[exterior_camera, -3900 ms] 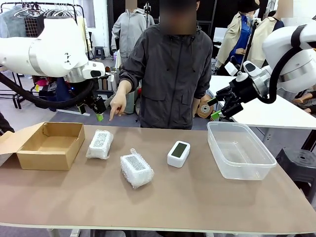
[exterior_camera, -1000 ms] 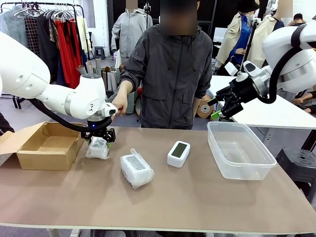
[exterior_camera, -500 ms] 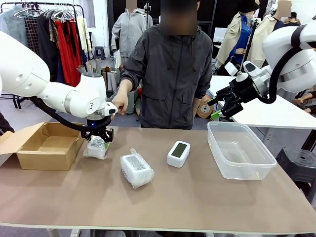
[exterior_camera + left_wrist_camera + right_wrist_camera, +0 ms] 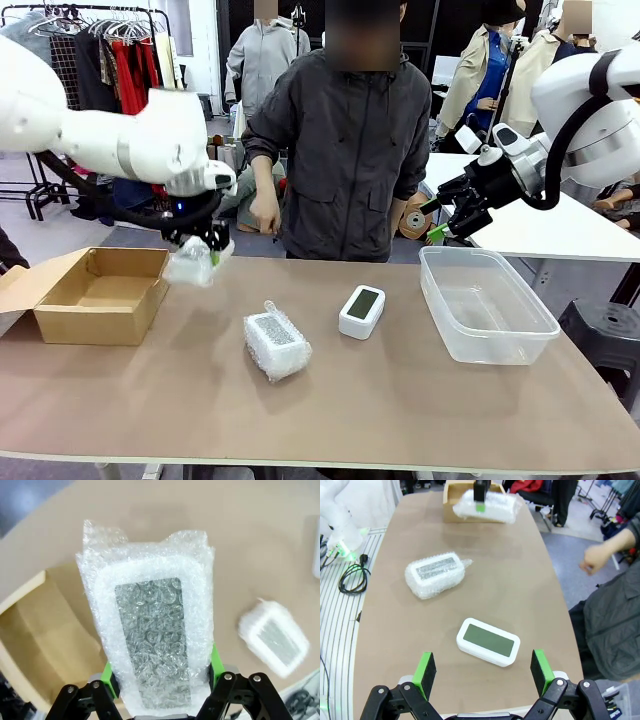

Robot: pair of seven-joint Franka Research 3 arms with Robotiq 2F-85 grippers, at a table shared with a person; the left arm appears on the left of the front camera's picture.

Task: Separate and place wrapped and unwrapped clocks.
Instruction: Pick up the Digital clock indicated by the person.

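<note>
My left gripper (image 4: 207, 247) is shut on one wrapped clock (image 4: 190, 266), a bubble-wrapped bundle hanging above the table by the cardboard box's right edge. In the left wrist view the bundle (image 4: 155, 630) stands between the green pads (image 4: 214, 666). A second wrapped clock (image 4: 276, 343) lies on the table left of centre, also in the right wrist view (image 4: 436, 572). The bare white clock (image 4: 362, 310) rests at the middle, below my right gripper's camera (image 4: 488, 641). My right gripper (image 4: 440, 222) hangs open and empty above the table's far right.
An open brown cardboard box (image 4: 100, 293) sits at the table's left end. A clear plastic tub (image 4: 485, 305) stands on the right. A person stands at the far side, with a hand (image 4: 265, 213) held near the waist behind the table.
My left gripper closed on the wrapped clock and lifted it off the table, up and slightly left. The person's pointing hand drew back. The right arm has not moved.
</note>
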